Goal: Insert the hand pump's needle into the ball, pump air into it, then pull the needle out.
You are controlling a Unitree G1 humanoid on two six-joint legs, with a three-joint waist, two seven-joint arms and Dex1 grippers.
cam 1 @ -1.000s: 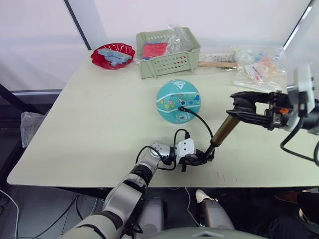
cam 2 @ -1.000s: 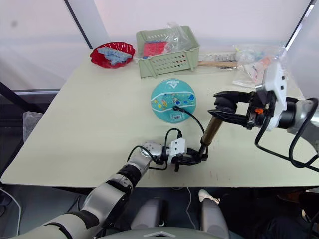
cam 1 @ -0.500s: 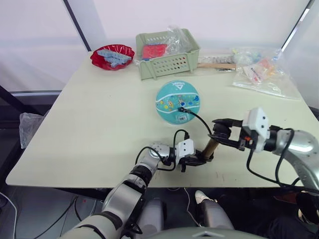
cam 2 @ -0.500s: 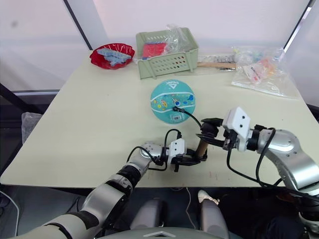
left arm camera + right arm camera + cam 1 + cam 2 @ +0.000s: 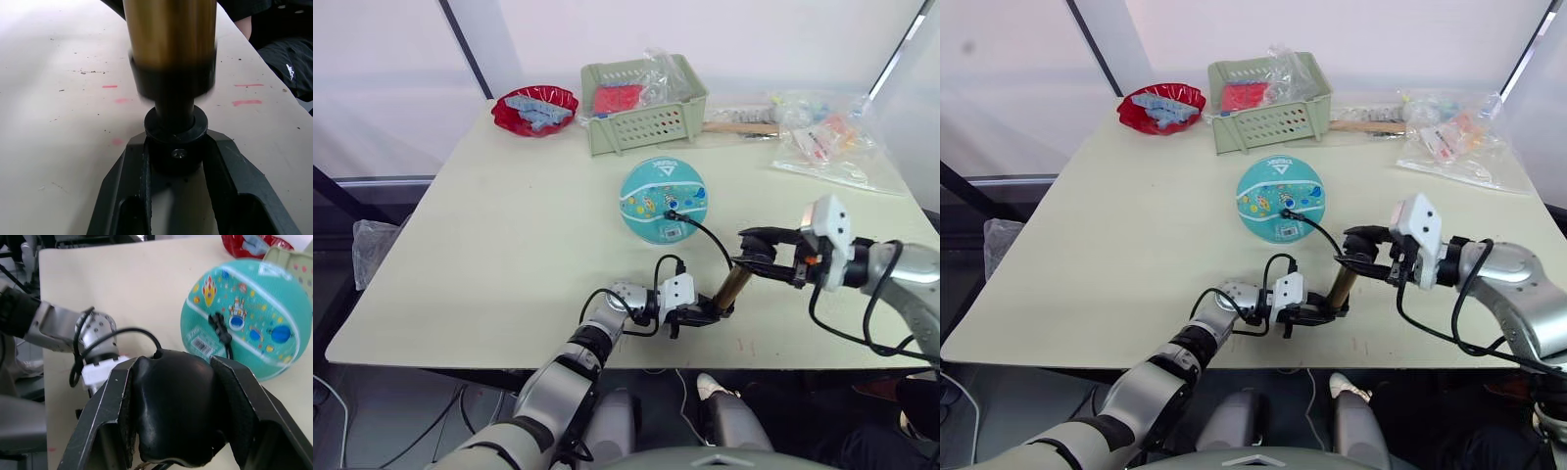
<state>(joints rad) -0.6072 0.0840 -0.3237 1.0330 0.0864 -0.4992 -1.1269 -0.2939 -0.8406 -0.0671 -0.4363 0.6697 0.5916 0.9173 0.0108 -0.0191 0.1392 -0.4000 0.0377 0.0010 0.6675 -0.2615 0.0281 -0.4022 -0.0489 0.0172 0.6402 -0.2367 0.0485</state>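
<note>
Brass-gold, the hand pump [image 5: 735, 285] stands tilted near the counter's [image 5: 509, 245] front edge. The left gripper [image 5: 705, 314] clenches its black base cap; the right gripper [image 5: 757, 257] clasps the black T-handle [image 5: 173, 411] at its top. The thin hose [image 5: 705, 232] runs from the pump to the teal ball [image 5: 663, 199], which lies mid-counter with the needle fitting [image 5: 219, 328] set in it.

- Left gripper [image 5: 703, 315] lies low near the table's front edge, fingers clamped on the hand pump's [image 5: 735, 285] base.
- Right gripper [image 5: 756, 257] reaches inward, closed around its T-handle.
</note>
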